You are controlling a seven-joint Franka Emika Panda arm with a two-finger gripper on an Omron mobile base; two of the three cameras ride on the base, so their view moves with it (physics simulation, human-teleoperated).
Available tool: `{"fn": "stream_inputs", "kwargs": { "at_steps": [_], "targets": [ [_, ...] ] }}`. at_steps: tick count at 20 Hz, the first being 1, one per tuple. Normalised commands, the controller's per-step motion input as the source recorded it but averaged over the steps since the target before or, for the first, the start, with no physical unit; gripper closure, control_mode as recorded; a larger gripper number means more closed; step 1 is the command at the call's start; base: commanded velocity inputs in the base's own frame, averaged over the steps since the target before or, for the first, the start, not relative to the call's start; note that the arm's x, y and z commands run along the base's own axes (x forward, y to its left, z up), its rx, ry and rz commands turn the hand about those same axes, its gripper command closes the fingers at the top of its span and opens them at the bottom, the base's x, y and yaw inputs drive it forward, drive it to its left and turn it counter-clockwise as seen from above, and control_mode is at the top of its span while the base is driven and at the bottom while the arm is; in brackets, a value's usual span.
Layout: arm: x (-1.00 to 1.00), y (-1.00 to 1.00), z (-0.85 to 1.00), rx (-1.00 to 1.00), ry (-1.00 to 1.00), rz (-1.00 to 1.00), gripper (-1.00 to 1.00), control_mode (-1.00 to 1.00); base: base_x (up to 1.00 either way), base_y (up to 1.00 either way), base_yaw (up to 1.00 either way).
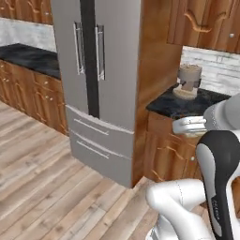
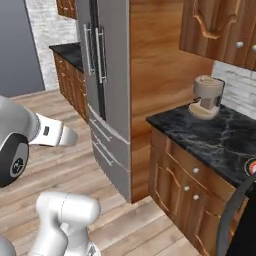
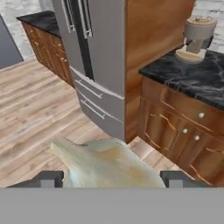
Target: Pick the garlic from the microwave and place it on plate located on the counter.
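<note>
In the hand view the garlic [image 3: 109, 164], an off-white, cream-tinged lumpy bulb, sits large between my two dark fingertips [image 3: 47, 178]. My gripper [image 3: 111, 179] is shut on it, held in the air above the wooden floor. Ahead and to the right runs the black marble counter [image 3: 197, 78] over wooden cabinets, also visible as the counter [image 2: 210, 135] and the counter [image 1: 187, 104]. A sliver of the plate's red-orange rim [image 2: 252, 166] peeks in at the right edge on that counter. The microwave is out of view.
A tall grey fridge [image 1: 98, 84] [image 2: 107, 75] [image 3: 96, 57] stands left of the counter, behind a wooden side panel [image 2: 165, 75]. A beige coffee machine [image 2: 207, 96] [image 1: 189, 80] [image 3: 197, 38] sits at the counter's back. Wooden floor [image 3: 39, 118] stretches to the left.
</note>
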Motion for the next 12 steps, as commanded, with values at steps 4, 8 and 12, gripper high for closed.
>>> {"fn": "stream_inputs", "kwargs": {
  "at_steps": [4, 8, 12],
  "targets": [
    [0.0, 0.0, 0.0, 0.0, 0.0, 0.0, 1.0, 1.0, 0.27, 0.25, -0.83],
    [0.0, 0.0, 0.0, 0.0, 0.0, 0.0, 1.0, 1.0, 0.37, 0.31, -0.8],
    [0.0, 0.0, 0.0, 0.0, 0.0, 0.0, 1.0, 1.0, 0.5, 0.3, -0.75]
  ]
}}
